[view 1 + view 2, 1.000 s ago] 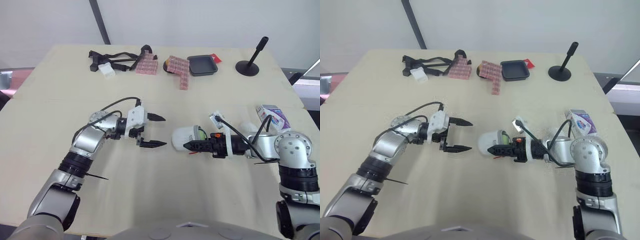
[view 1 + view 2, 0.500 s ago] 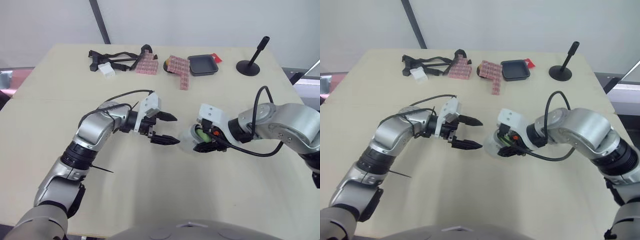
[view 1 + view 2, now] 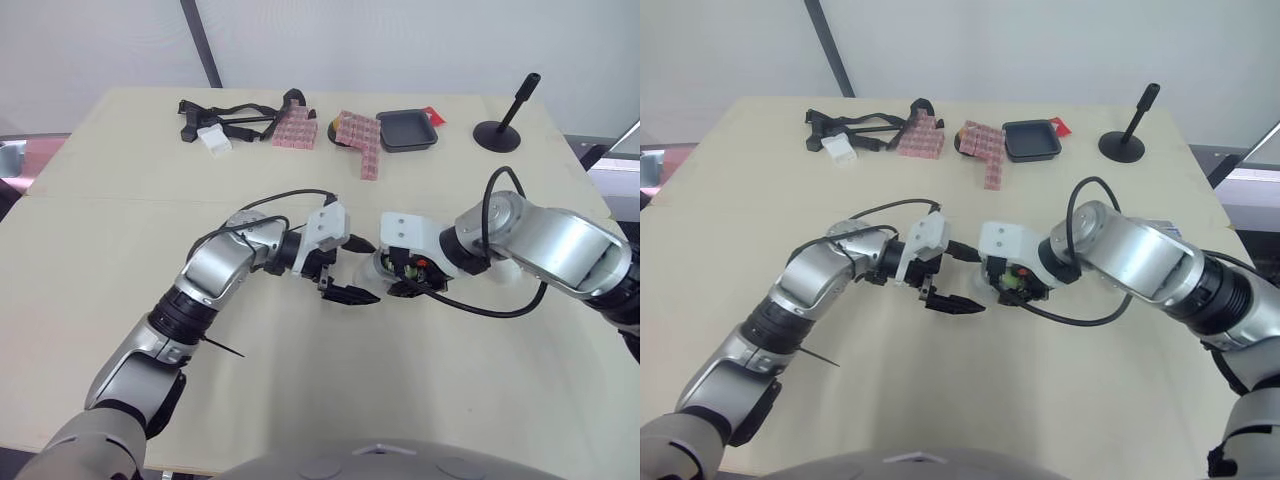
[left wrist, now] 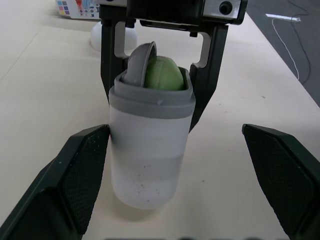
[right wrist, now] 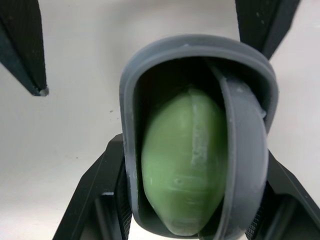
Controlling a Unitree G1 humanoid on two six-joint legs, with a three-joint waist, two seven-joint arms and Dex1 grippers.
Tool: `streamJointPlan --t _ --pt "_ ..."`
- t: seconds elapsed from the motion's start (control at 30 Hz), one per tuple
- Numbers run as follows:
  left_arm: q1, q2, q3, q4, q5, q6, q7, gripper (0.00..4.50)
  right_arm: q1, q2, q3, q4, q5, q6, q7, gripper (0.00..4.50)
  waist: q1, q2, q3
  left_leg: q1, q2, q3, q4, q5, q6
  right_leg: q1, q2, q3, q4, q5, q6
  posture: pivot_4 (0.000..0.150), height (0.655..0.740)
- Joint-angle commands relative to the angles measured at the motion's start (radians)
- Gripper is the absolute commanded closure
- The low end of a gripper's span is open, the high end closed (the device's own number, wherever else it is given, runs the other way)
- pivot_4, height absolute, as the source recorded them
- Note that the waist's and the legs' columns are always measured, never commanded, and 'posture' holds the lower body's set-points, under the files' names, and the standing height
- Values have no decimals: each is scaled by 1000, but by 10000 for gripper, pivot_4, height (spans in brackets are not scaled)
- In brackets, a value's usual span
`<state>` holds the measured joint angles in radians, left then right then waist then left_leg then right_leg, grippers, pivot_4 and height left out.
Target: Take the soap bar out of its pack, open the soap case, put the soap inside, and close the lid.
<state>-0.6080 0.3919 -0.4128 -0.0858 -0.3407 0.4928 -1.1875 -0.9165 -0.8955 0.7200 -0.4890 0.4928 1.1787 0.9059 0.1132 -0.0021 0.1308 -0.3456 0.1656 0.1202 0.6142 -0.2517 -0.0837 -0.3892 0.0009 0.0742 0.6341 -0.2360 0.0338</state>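
Left gripper [image 3: 374,270] is standing wide open, its two black fingers [image 4: 85,175] flanking the one soap case [image 4: 147,150] without touching it. Right gripper [image 3: 395,278] is reaching in from the opposite side and is clamping that case between its two fingers [image 4: 107,65], near the grey rim. The case is sitting at mid-desk, between the two grippers. One green soap [image 5: 180,160] is lying inside the case mouth. The grey lid [image 5: 240,150] is tilting inside the opening beside the soap, leaving the mouth uncovered.

Open desk [image 3: 300,400] is extending on the near side up to the front edge, and to the left of the left arm. One soap pack [image 4: 75,7] is lying behind the right arm.

Along the far edge, well apart from the grippers, one bundle of black straps [image 3: 235,112], two pink gridded pieces [image 3: 295,130] [image 3: 360,140], one black tray [image 3: 405,130] and one black stand [image 3: 505,125] are sitting in a row.
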Motion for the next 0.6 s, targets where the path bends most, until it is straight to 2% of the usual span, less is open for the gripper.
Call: streamJointPlan --t 0.03,0.6 --pt "-19 -14 -1 6 16 -42 -2 0 -29 5 -14 -4 -44 -32 36 24103 0 0 0 0 0 0 0 0 0 0 0 0 0 0 0 1500 7400" --pt "-32 -38 -23 68 89 -118 -18 0 -13 36 -17 -6 -123 -38 93 24103 -3 0 0 0 1 0 3 0 1 0 -3 0 3 0 0 1500 7400"
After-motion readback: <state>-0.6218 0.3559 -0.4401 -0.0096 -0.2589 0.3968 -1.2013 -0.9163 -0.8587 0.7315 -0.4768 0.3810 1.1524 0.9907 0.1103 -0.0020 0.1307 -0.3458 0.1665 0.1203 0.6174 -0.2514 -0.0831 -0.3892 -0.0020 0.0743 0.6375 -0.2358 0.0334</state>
